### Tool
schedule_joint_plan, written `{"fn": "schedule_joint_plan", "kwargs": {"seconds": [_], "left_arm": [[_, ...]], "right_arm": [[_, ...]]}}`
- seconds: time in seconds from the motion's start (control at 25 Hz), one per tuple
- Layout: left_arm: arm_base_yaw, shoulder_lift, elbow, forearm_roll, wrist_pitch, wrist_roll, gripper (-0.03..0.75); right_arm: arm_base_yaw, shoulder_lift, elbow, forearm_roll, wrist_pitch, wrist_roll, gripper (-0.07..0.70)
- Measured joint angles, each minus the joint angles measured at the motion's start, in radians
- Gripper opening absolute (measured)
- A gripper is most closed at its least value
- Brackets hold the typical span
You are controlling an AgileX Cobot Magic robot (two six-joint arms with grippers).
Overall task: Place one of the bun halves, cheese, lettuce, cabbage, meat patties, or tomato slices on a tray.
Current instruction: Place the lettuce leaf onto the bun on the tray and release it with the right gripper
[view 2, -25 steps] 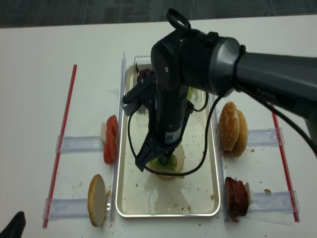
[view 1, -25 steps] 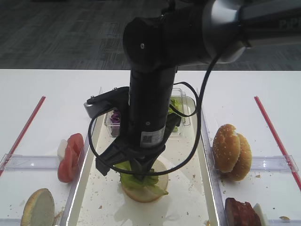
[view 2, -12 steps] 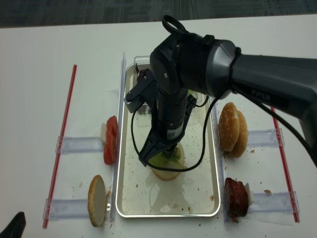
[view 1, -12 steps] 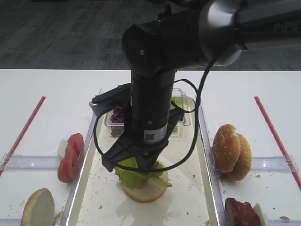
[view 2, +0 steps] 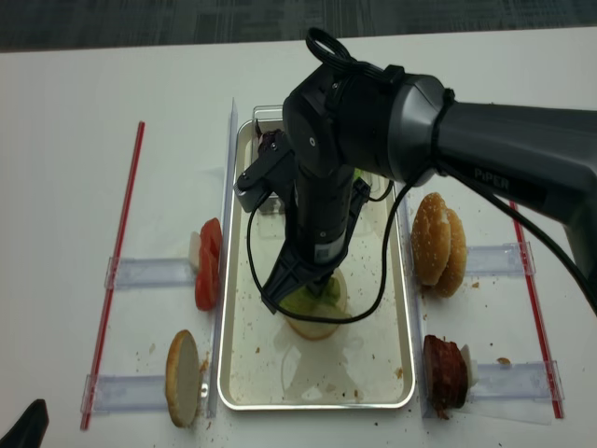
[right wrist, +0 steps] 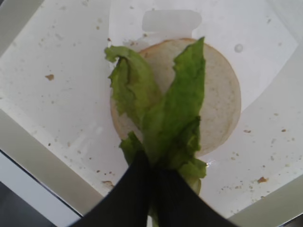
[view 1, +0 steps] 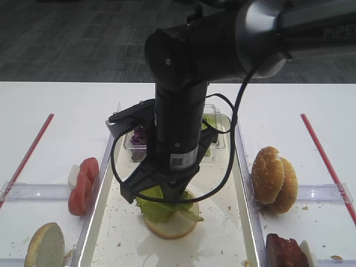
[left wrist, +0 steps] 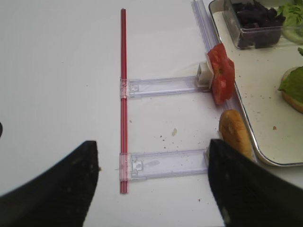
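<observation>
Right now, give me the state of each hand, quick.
Left hand: open, holding nothing, above the table.
Right hand: shut on the lettuce, which hangs over the bun half in the tray.

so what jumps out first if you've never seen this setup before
The big black right arm dominates the middle, its right gripper shut on a green lettuce leaf draped over a pale bun half on the metal tray. Ingredients flank the tray: red tomato slices on the left, sesame bun halves on the right, a dark meat patty below them.
</observation>
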Motion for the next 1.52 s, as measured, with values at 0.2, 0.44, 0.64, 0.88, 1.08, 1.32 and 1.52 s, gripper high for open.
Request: {"fn": "schedule_joint_plan", "kwargs": {"seconds": [0.2, 0.44, 0.64, 0.88, 1.08, 1.32, 1.52], "left_arm": [[0.0, 0.0, 0.0, 0.0, 0.0, 0.0, 0.454], [0.0, 0.0, 0.0, 0.0, 0.0, 0.0, 0.454], [0.0, 0.0, 0.0, 0.0, 0.0, 0.0, 0.454], [0.0, 0.0, 0.0, 0.0, 0.0, 0.0, 0.454], [0.0, 0.0, 0.0, 0.0, 0.0, 0.0, 0.454], [0.0, 0.0, 0.0, 0.0, 0.0, 0.0, 0.454], [0.0, 0.0, 0.0, 0.0, 0.0, 0.0, 0.454]], "right_arm": [[0.0, 0.0, 0.0, 0.004, 0.003, -0.004, 0.06], [0.0, 0.0, 0.0, 0.005, 0.004, -0.007, 0.06], [0.0, 0.029, 0.0, 0.013, 0.008, -0.009, 0.137], [0.0, 0.064, 0.0, 0.026, -0.002, -0.018, 0.263], [0.0, 0.064, 0.0, 0.01, -0.006, -0.017, 0.301], [0.0, 0.064, 0.0, -0.007, -0.007, -0.02, 0.496], [0.0, 0.064, 0.0, -0.01, -0.008, -0.024, 0.642]]}}
